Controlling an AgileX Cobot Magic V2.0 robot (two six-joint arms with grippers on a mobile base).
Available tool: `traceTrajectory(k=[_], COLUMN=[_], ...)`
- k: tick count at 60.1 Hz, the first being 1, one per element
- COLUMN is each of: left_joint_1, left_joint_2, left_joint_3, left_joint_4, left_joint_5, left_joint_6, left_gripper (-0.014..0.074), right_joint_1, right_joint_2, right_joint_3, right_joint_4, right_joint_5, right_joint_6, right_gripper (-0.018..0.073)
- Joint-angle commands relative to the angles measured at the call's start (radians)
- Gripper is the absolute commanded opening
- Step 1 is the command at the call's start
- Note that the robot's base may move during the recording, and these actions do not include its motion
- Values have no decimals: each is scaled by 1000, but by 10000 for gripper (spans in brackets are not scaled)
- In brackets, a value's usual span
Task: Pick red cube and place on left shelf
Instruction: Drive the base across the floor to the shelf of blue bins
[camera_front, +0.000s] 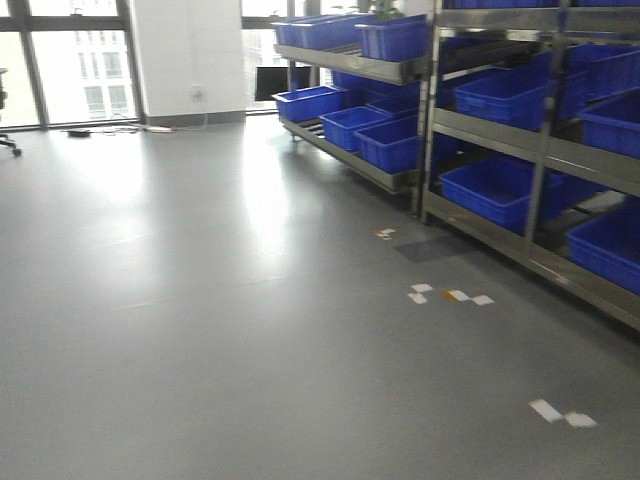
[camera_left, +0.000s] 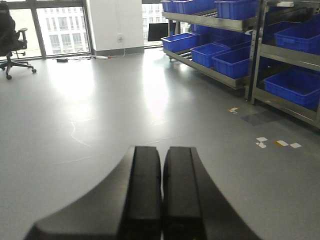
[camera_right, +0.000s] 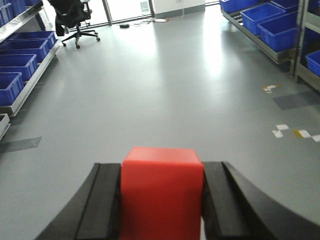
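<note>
Holds the red cube clamped in the right gripper, left gripper pressed together empty, well apart from the left shelf; could lose it on a jolt or sharp turn.

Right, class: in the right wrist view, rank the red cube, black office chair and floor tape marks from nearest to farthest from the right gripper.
1. red cube, clamped in the right gripper, centre bottom.
2. floor tape marks, on the floor ahead, right side.
3. black office chair, far back, upper left.
</note>
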Motion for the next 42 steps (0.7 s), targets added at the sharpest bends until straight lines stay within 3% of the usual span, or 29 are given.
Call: traceTrajectory(k=[1, 42], left_joint_1=[-1, -1], left_joint_2=[-14, -14], left_joint_3=[23, 23], left_joint_4=[-1, -1], left_joint_5=[-89, -89], left_joint_6=[-2, -2], left_gripper=[102, 102], right_joint_1=[2, 2], right_joint_2=[-4, -4], right_joint_3=[-32, -32], right_joint_4=[-11, -11], right_joint_5=[-81, -81], right_joint_6=[-4, -4], right_gripper=[55, 55])
